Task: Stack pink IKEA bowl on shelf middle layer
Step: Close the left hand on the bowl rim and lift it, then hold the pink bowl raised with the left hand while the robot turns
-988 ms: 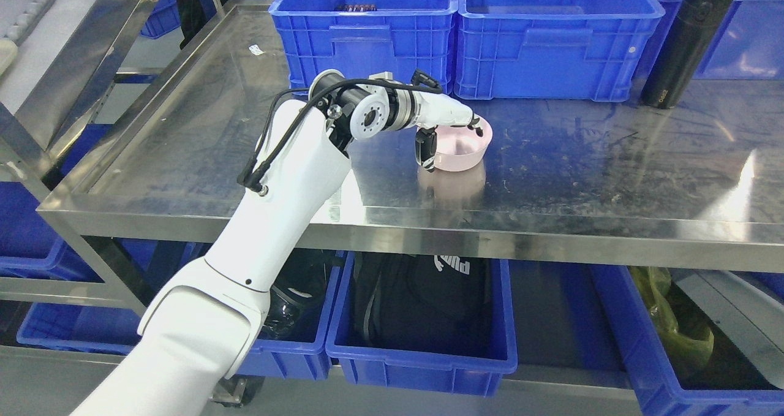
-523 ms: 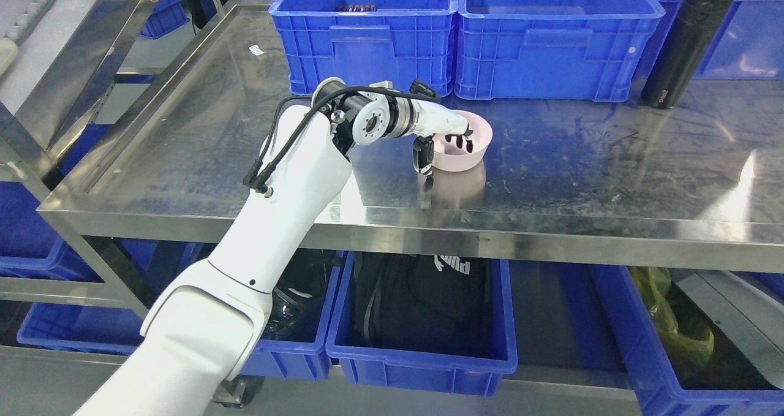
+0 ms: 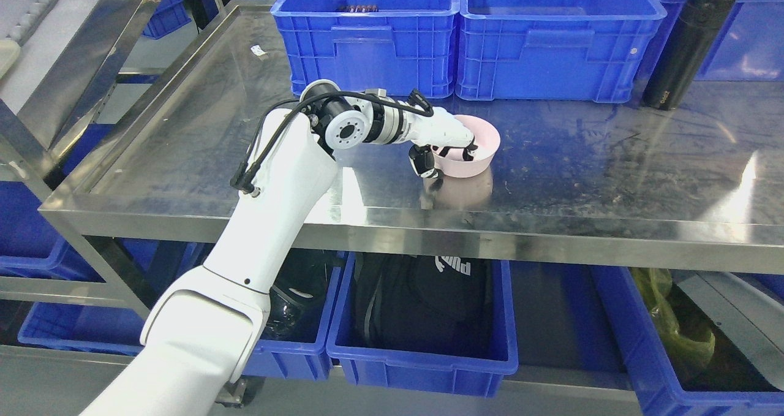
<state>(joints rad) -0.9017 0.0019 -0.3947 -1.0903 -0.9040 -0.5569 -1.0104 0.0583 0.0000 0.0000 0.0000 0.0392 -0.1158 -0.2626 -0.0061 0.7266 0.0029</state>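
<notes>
A single head view looks down and forward from above the robot's own shoulder line, facing a steel shelf (image 3: pixel 551 177) at fairly close range. The left arm (image 3: pixel 269 208) enters from the lower left corner and reaches up toward the middle of the picture. Blue crates (image 3: pixel 465 36) line the far edge near the top, and lower bins (image 3: pixel 422 348) fill the bottom, seen beneath the shelf's front lip.

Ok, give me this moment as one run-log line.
left hand: shut on pink bowl, fingers over near rim, thumb outside | bowl: on steel shelf | right arm: not in view | stacking: not done
</notes>
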